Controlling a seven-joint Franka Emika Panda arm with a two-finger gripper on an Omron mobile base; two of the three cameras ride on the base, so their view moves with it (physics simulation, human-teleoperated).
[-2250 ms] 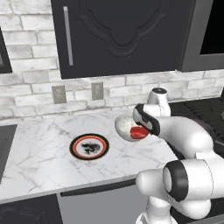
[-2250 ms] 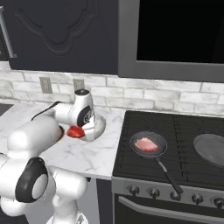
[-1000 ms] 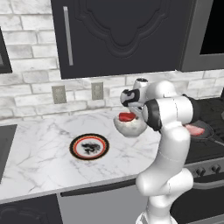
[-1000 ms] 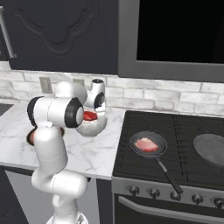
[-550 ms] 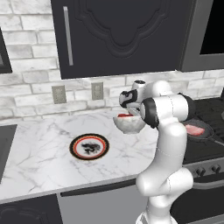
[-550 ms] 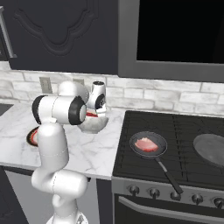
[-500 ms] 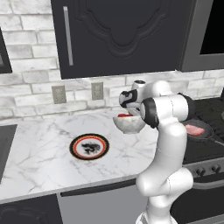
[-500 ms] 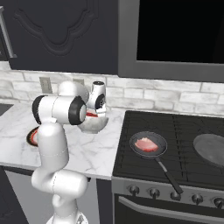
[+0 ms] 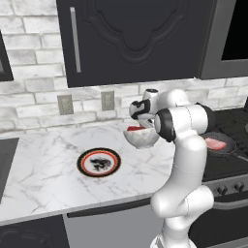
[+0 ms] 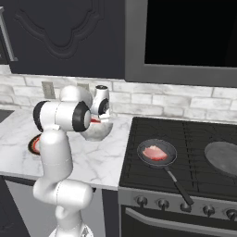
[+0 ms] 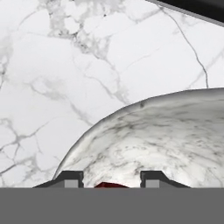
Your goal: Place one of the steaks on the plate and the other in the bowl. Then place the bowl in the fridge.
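My gripper is open at the silvery speckled bowl, which is tipped on the marble counter near the back wall. The deep red steak lies inside the bowl. In the hand view the bowl's inside shows beyond my open fingers, with a sliver of the red steak between the fingertips. The plate, orange-red rimmed, sits bare on the counter left of the bowl. The pale pink steak lies in a frying pan on the stove. The fridge is out of view.
A dark frying pan holds the pale steak on the front left burner, its handle pointing towards the stove's front. A second dark pan sits on the right. Dark wall cabinets hang above the counter.
The arm and the bowl have hardly moved over the last second; the bowl has drifted very slightly left with the red steak still in it.
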